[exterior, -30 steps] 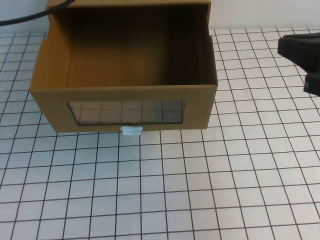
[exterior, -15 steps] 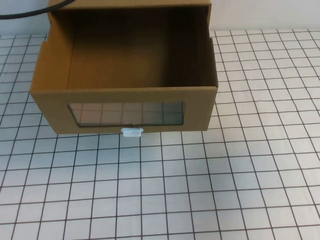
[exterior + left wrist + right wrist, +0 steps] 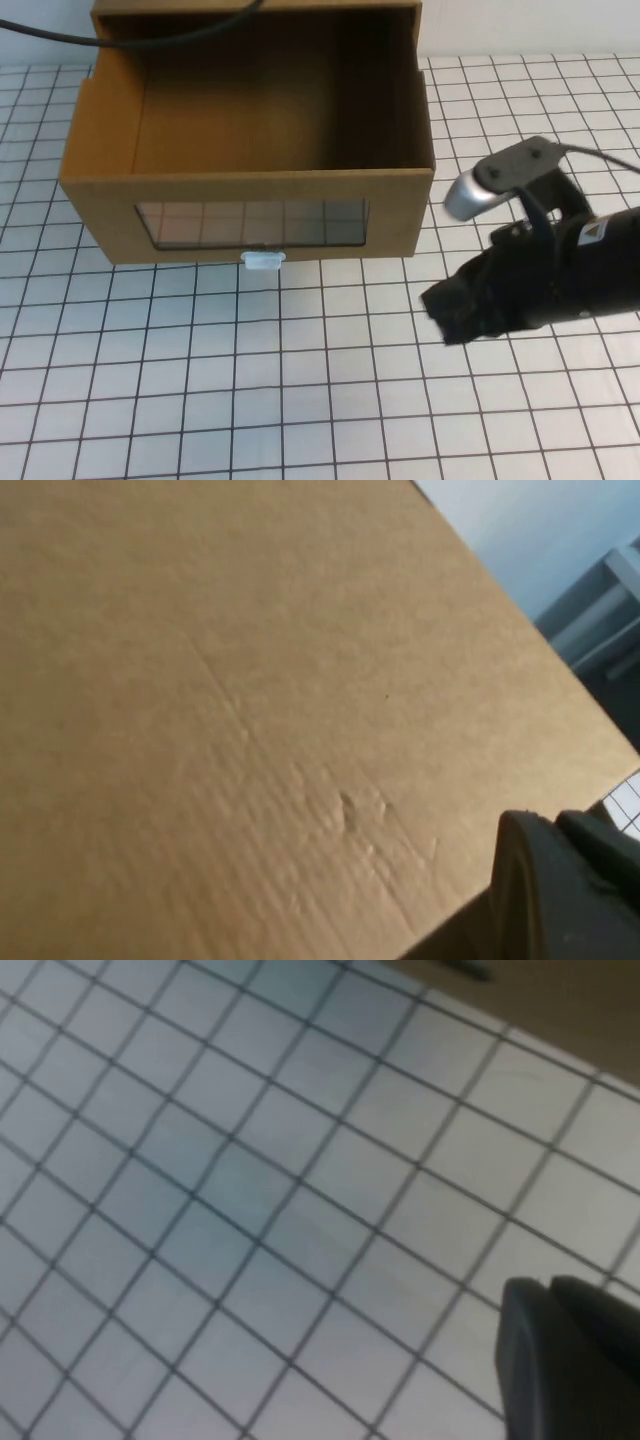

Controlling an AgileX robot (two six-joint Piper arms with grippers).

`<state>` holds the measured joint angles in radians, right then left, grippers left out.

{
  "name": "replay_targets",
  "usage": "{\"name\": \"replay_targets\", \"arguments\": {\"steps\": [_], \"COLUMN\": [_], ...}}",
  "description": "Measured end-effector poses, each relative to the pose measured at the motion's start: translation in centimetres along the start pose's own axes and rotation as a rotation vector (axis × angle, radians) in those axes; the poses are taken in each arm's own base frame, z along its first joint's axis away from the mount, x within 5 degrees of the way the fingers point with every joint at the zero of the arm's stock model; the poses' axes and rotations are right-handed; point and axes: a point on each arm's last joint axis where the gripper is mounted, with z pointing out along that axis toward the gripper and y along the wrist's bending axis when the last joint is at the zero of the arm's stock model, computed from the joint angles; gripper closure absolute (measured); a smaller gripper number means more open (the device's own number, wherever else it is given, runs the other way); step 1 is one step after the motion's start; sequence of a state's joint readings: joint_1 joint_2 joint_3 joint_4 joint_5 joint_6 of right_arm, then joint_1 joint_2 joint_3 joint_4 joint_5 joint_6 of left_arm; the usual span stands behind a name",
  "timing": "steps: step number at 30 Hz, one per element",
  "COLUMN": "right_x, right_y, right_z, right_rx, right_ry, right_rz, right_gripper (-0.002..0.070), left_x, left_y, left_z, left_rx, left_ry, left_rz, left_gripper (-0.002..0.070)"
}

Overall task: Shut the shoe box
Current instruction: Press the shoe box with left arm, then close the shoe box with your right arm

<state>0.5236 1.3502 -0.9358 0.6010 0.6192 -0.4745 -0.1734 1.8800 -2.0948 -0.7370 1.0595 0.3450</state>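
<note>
The shoe box [image 3: 395, 215] is a brown cardboard drawer-style box at the back left of the table. Its drawer stands pulled out toward me and is empty inside. The clear window [image 3: 250, 224] is in the front, with the white pull tab [image 3: 263, 261] just below it. My right gripper [image 3: 447, 306] is shut and empty, low over the table, right of the box's front corner and apart from it. The right wrist view shows it [image 3: 552, 1290] over grid squares, with a strip of the box [image 3: 560, 990] beyond. My left gripper [image 3: 556, 825] is shut, close against a plain cardboard face [image 3: 250, 680].
The table [image 3: 300, 400] is white with a dark grid. A black cable [image 3: 150, 36] runs across the top left over the box's back edge. The right arm [image 3: 560, 270] reaches in from the right edge.
The right arm was out of view half a second ago and has now come in from the right, toward the box's front right corner. The box has not moved.
</note>
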Motion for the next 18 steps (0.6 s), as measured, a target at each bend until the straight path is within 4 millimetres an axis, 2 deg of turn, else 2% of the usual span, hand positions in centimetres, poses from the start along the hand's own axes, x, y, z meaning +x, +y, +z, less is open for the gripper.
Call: {"name": "replay_targets", "arguments": {"steps": [5, 9, 14, 18], "right_x": [0.1, -0.5, -1.5, -1.8], "right_y": [3.0, 5.2, 7.0, 7.4], "right_z": [-0.1, 0.6, 3.4, 6.6], "right_rx": [-0.082, -0.093, -0.022, 0.009], "right_ry": [-0.02, -0.114, -0.282, -0.286], "right_rz": [-0.039, -0.092, -0.229, -0.269], "right_gripper": [0.0689, 0.0689, 0.0689, 0.0689], "left_x": [0.6, 0.9, 0.9, 0.9], "left_y": [1.3, 2.4, 2.7, 2.8], "left_z": [2.6, 3.8, 4.2, 4.3], "left_rx": [-0.01, -0.04, -0.038, -0.038], "left_ry": [0.017, 0.017, 0.012, 0.012], "left_rz": [-0.026, -0.033, -0.041, -0.043], "left_gripper": [0.0677, 0.0677, 0.0677, 0.0677]}}
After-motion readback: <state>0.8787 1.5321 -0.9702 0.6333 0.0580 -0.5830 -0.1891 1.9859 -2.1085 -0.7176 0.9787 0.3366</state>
